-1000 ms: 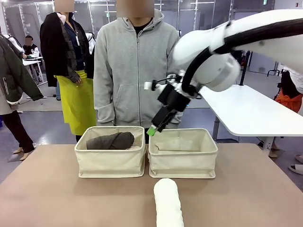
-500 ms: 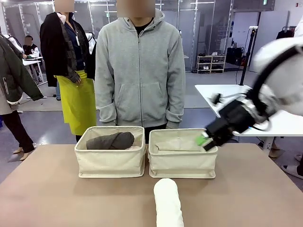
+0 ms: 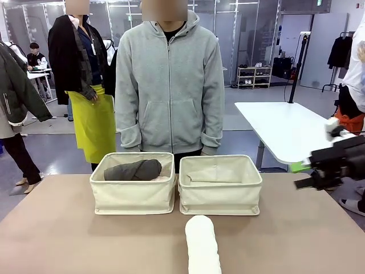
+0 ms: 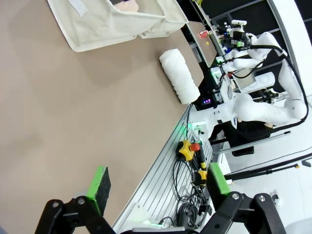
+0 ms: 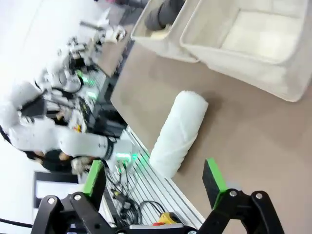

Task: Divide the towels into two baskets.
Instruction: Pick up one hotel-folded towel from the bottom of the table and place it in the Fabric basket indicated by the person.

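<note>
Two cream baskets stand side by side at the far middle of the table. The left basket (image 3: 132, 197) holds a dark grey towel (image 3: 133, 169). The right basket (image 3: 220, 200) is empty. A white towel (image 3: 202, 246) lies on the table in front of the right basket, pointing toward me. My right gripper (image 3: 297, 176) hangs open and empty over the table's right edge; its wrist view shows the white towel (image 5: 178, 130) and both baskets (image 5: 253, 68) beyond its open fingers. My left gripper (image 4: 158, 181) is open and empty above the near table edge, far from the white towel (image 4: 179, 76).
A person in a grey hoodie (image 3: 168, 85) stands close behind the baskets, hands at their sides. A white table (image 3: 285, 131) stands at the back right. The robot base with cables and a red stop button (image 4: 195, 146) lies beyond the near table edge.
My right arm has swung from above the right basket out to the right, ending at the table's right edge, its gripper open and empty throughout. The towels and baskets have not moved.
</note>
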